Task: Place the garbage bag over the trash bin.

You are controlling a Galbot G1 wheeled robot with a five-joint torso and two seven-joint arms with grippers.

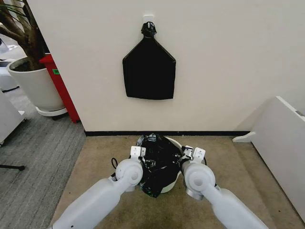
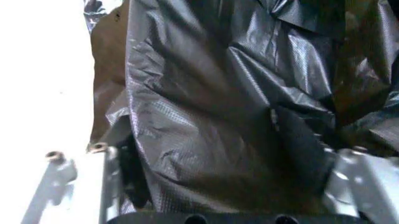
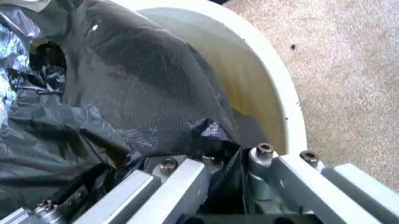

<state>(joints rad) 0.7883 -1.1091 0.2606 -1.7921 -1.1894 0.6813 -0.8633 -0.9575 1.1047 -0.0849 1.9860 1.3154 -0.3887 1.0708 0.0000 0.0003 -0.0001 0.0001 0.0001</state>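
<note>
Down on the tan carpet [image 1: 224, 181], just in front of the wall [image 1: 228, 57], stands the trash bin [image 1: 172, 183], a small cream-white bucket, with the garbage bag [image 1: 159, 164] heaped over its mouth in loose, glossy black folds that cover most of the opening and spill toward the robot's side. Both arms reach down to it, one on each side. The left gripper [image 1: 137, 153] sits at the bin's left edge; from its wrist camera, rumpled black plastic [image 2: 237, 116] lies between its two metal fingers [image 2: 109, 177], which stand well apart with the film bunched in the gap, though I cannot tell whether they actually pinch it. The right gripper [image 1: 193, 153] is at the bin's right edge; from its wrist camera, the two fingers are shut on a thin fold of bag, with the bin's rim and wall beyond them. The bin's pale inner wall is bare on that side, above the fingers. Higher on the wall hangs a flat black bundle [image 1: 149, 71], knotted at its top, and off to the left stand a large white plant pot [image 1: 35, 86] and a red container [image 1: 62, 86] beside it.
</note>
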